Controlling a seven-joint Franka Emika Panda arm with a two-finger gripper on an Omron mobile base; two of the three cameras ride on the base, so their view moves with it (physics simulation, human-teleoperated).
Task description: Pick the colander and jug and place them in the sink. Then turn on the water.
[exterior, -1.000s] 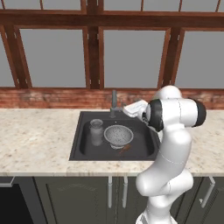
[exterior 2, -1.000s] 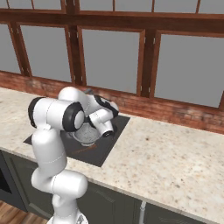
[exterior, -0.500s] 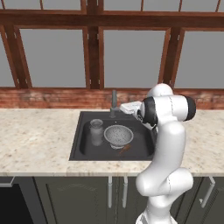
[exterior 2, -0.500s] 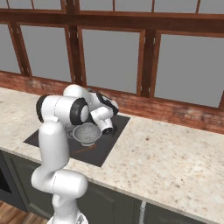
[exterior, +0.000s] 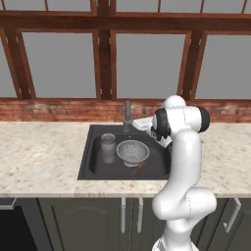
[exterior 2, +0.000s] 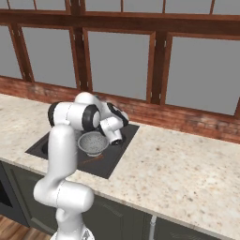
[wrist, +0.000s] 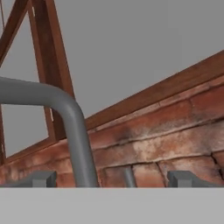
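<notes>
the dark grey, nearly black rectangular sink (exterior: 93, 157) is sunk into the speckled beige stone bench (exterior: 39, 157), and both vessels already sit inside it: the dull grey cylindrical jug with its flared rim (exterior: 108, 147) stands upright toward the left of the basin, and the round silvery-grey perforated metal colander (exterior: 132, 151) rests just beside it on the right, also seen past the white arm in the right base view (exterior 2: 93, 142). the slim grey faucet (exterior: 128, 116) rises at the back edge of the sink, in front of the red brick wall (exterior: 59, 110). the pincer (wrist: 113, 178) is raised at the faucet, its two dark tips spread wide apart and holding nothing; in the hand view the curved faucet pipe (wrist: 72, 124) stands between the tips, nearer one of them.
</notes>
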